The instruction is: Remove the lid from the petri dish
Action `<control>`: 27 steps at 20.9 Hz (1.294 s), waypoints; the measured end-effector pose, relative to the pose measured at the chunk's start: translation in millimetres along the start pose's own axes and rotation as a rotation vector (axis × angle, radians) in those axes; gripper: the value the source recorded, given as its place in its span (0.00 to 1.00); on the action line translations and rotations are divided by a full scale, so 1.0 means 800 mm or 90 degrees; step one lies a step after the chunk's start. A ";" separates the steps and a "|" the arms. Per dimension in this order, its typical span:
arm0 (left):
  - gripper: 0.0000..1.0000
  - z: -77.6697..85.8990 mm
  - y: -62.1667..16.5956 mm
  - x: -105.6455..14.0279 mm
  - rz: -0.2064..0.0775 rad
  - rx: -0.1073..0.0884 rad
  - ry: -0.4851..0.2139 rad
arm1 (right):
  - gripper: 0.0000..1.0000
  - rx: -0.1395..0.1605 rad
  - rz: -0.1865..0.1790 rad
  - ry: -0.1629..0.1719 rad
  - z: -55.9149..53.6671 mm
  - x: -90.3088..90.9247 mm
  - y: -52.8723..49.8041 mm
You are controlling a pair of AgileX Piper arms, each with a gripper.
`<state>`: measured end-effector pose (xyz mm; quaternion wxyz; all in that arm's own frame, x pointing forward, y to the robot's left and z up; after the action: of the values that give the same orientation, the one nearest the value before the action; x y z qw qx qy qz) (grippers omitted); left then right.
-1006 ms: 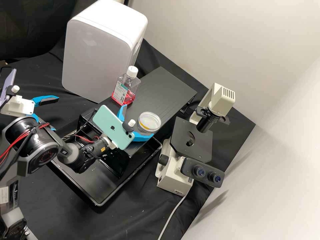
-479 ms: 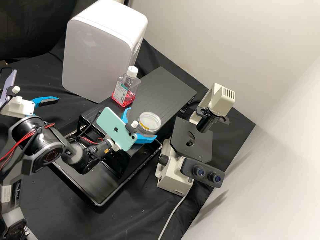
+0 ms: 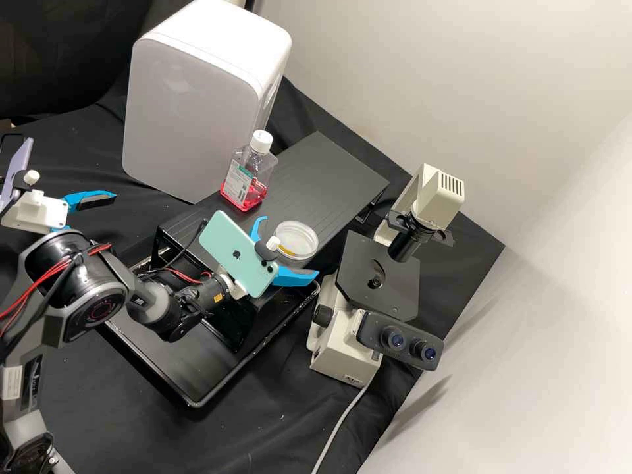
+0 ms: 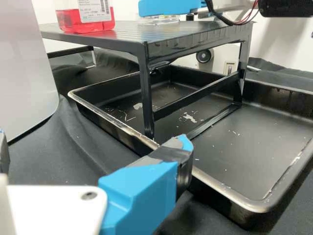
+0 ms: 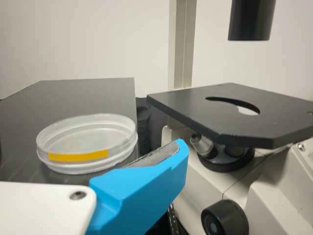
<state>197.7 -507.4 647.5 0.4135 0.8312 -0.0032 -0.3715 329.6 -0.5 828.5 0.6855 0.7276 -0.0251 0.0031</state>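
Step in hand: the approach to grasp. The lid is on the petri dish (image 3: pixel 295 238), nothing lifted yet

- The dish sits at the near right end of the black platform (image 3: pixel 322 174), just left of the microscope (image 3: pixel 378 296)
- The right gripper (image 3: pixel 290 246) is spread wide, with one blue finger on the far left side of the dish and one on its near side. It holds nothing
- The left gripper (image 3: pixel 85 197) is parked at the far left over the black cloth, well apart from the dish. We cannot tell whether it is open or closed

Next move, as we judge it: close on the lid rim only, high enough to clear the base, then lift straight up. If we grab too low, the whole dish comes up. It is light and could skid towards the platform edge

Hard to make out:
- We can't locate the lid/base seam in the right wrist view. The dish (image 5: pixel 87 142) is clear plastic on clear plastic, and the yellow strip (image 5: pixel 78 155) is the only landmark
- The mint phone (image 3: pixel 238 253) on the wrist covers the far finger's base
- We cannot tell if either pad touches the dish

The red flask (image 3: pixel 247 174) at the platform's left edge is well clear
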 end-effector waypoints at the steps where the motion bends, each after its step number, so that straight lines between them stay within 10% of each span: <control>1: 1.00 0.000 -0.0002 0.000 0.000 0.000 0.000 | 1.00 -0.006 0.001 0.000 -0.001 0.001 0.001; 6: 1.00 0.000 -0.0011 0.001 -0.003 -0.003 -0.003 | 1.00 -0.040 0.009 0.001 -0.004 0.007 0.006; 27: 1.00 0.001 -0.0024 0.002 -0.005 -0.007 -0.004 | 1.00 -0.056 0.025 -0.019 -0.004 0.031 0.009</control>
<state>198.2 -507.1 644.7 0.4168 0.8278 0.0010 -0.3755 354.0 1.2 836.8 0.7163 0.6960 -0.0497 0.0046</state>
